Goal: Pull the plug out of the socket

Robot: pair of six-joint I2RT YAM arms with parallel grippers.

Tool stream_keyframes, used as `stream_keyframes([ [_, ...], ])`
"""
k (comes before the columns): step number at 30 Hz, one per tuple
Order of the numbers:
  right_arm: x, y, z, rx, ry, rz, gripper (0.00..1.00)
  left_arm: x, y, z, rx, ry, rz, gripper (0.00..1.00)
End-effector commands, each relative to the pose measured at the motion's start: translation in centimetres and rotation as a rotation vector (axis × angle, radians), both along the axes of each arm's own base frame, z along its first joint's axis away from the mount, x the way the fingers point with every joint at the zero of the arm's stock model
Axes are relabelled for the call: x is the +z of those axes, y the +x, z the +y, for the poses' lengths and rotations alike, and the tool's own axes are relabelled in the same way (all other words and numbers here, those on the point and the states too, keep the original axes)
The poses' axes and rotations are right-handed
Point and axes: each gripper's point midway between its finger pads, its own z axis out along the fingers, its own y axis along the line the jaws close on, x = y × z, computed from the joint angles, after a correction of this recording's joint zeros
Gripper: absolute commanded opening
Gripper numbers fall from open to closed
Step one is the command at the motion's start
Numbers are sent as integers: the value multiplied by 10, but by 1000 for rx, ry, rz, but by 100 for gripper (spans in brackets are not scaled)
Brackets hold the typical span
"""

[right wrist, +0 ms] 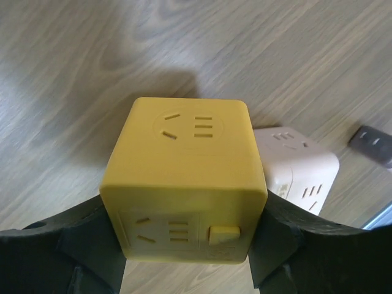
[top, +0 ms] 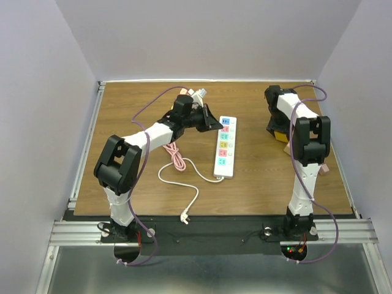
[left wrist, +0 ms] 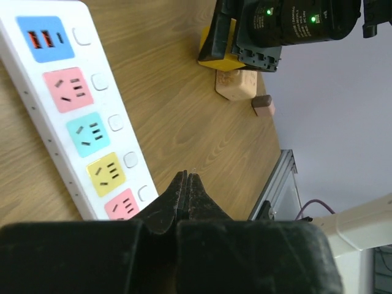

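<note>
The socket, a long white power strip [top: 225, 146] with blue, pink, teal and yellow outlet faces, lies flat mid-table. It also shows in the left wrist view [left wrist: 79, 116], where all its visible outlets have nothing plugged in. Its thin white cord [top: 184, 177] runs to a loose white plug [top: 184, 217] near the front edge. My left gripper [top: 211, 124] hovers just left of the strip's far end; its fingers [left wrist: 185, 179] are pressed together with nothing between them. My right gripper [top: 275, 128] is far right, open around a yellow cube socket [right wrist: 184, 184].
A beige cube socket [right wrist: 300, 165] sits beside the yellow one, with a small brown block [left wrist: 263, 104] near it. A pink cable [top: 177, 156] coils under my left arm. White and pink plug-like items [top: 197, 94] lie at the back. Metal rails edge the table.
</note>
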Motion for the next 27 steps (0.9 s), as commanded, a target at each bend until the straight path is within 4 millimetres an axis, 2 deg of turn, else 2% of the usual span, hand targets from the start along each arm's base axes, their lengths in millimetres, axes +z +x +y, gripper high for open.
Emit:
stream_keyframes([
  [1,31,6,-24,-27,-96,-60,73,10,5,25,41,49,-43,0],
  [3,41,7,-28,-27,-114,-75,83,9,10,37,70,67,-45,0],
  [4,46,9,-27,-21,-112,-84,93,8,12,47,86,83,-39,0],
  [5,47,10,-25,-20,-101,-88,93,10,12,48,88,85,-51,0],
  [6,53,11,-23,-10,-88,-100,100,9,16,55,106,96,-50,0],
  [7,58,16,-17,-1,-50,-122,100,6,16,61,114,114,-48,0],
  [12,94,33,9,88,106,-243,100,17,21,86,171,147,-75,0],
  [13,105,36,21,115,176,-280,100,15,23,92,190,162,-69,0],
  [15,113,36,40,163,277,-309,100,19,23,101,211,173,-73,0],
  [18,129,32,65,242,364,-366,100,20,24,119,258,198,-65,0],
  [20,143,29,97,329,459,-416,100,23,29,135,307,224,-77,0],
  [21,139,22,123,388,508,-401,100,23,31,143,330,243,-84,0],
  [23,141,11,148,446,530,-399,100,22,32,159,365,268,-74,0],
  [24,135,5,161,472,542,-381,100,20,32,166,381,282,-63,0],
  [26,134,-7,203,550,610,-374,100,19,34,179,418,304,-56,0],
  [27,133,-10,215,568,624,-374,100,17,35,189,441,317,-44,0],
])
